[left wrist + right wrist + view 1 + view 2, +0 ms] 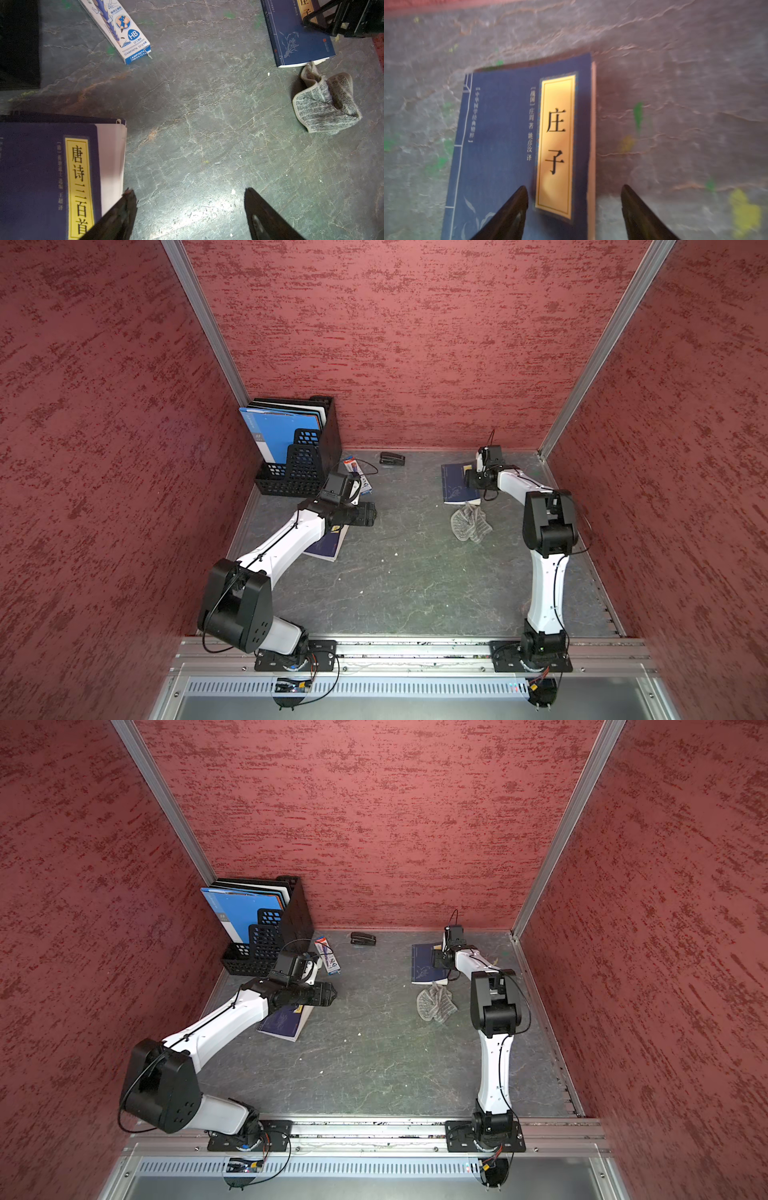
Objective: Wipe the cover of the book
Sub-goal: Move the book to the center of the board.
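Observation:
A blue book [455, 485] [422, 965] with a gold title label lies flat at the back right. My right gripper [574, 187] hovers over its cover [500, 135], open and empty; one finger is over the cover, the other past the page edge. A crumpled grey cloth [469, 524] [435, 1004] [326, 104] lies on the table just in front of that book. A second, dark blue book [326, 545] [41, 166] lies at the left, partly under my left arm. My left gripper [189, 190] is open over bare table beside it, holding nothing.
A black mesh file holder [299, 448] with blue folders stands at the back left. A pencil box [357, 475] [122, 27] and a black stapler [392, 459] lie near the back wall. Red walls close in three sides.

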### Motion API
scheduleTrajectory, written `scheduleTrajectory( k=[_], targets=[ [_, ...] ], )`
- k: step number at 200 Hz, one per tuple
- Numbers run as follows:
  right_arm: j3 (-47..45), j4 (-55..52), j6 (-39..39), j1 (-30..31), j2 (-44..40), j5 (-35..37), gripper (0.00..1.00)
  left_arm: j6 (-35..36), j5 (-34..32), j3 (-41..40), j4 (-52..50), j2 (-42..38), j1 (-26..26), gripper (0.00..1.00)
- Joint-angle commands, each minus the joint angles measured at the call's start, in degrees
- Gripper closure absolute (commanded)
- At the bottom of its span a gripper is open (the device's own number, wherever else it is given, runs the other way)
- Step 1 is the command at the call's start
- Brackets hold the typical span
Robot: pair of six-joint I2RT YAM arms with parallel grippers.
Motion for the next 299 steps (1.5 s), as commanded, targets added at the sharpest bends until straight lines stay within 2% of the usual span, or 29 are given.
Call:
scheduleTrajectory(
  k=[1, 46, 135, 223, 260, 299],
  targets=[
    [1.4, -3.3, -1.9, 0.2, 1.0, -3.2, 0.37, -0.6, 0.5, 1.6, 1.2, 1.8, -0.9, 0.18],
    [-2.5, -5.3, -4.0, 2.3, -0.1, -3.9, 0.49, -0.9, 1.5, 1.5, 3.2, 3.2, -1.8, 0.18],
    [-19.8, -3.1, -3.0, 12.0, -8.4, 1.4, 0.5, -0.6, 2.7, 4.3, 4.1, 8.1, -4.7, 0.18],
    [-42.0, 0.6, 7.6, 25.0, -23.9, 1.6, 0.5, -0.9, 2.6, 2.9, 4.6, 7.7, -5.6, 0.19],
    [-46.3, -0.3, 11.5, 30.2, -28.4, 3.3, 0.5, -1.1, 2.8, 1.9, 4.7, 7.0, -5.9, 0.19],
    [-45.4, -0.2, 15.0, 30.5, -36.3, 6.8, 0.38, -1.4, 2.7, 1.0, 4.8, 5.3, -5.9, 0.17]
  ],
)
